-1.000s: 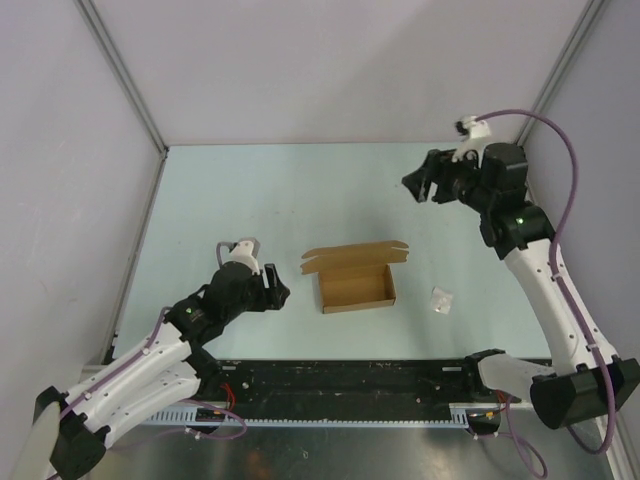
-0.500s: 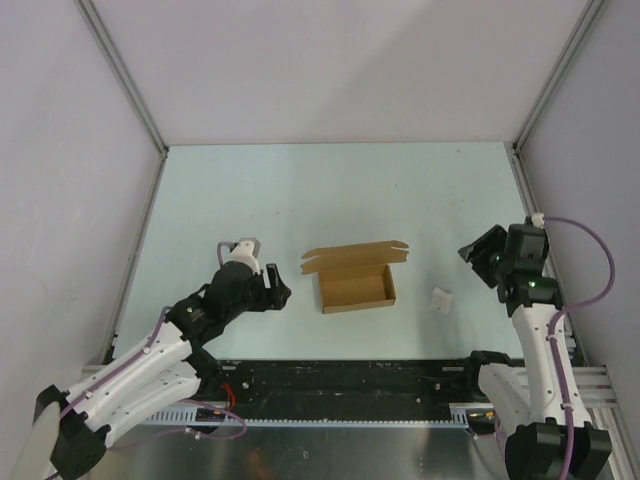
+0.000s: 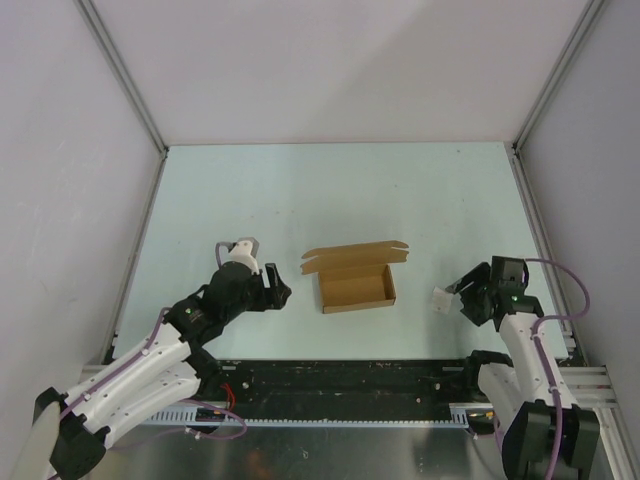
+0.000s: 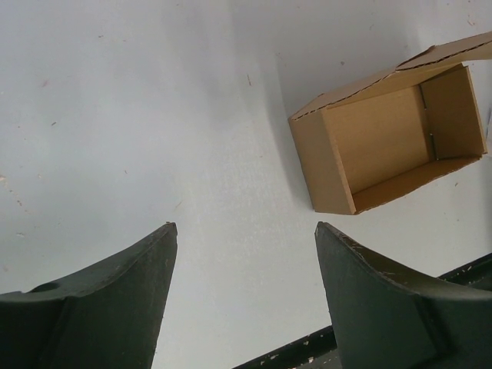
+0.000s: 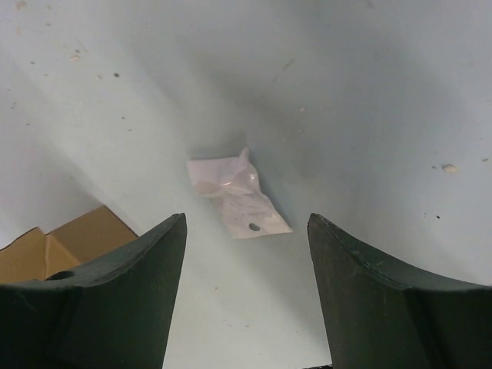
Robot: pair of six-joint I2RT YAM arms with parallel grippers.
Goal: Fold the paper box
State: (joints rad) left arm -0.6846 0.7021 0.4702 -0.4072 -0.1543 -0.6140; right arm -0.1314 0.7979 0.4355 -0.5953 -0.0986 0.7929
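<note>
1. Right gripper point(image 3: 463, 296) has dropped from far right to near right, jaws apart and empty; the fold looks no further on.
2. Left gripper point(image 4: 244, 231): jaws apart, empty, left of the box.
3. Paper box point(image 3: 357, 284): mid-table, long axis left–right, mouth upward, lid flap open toward the far side.
4. White wad point(image 5: 238, 201): just ahead of the right jaws.
</note>
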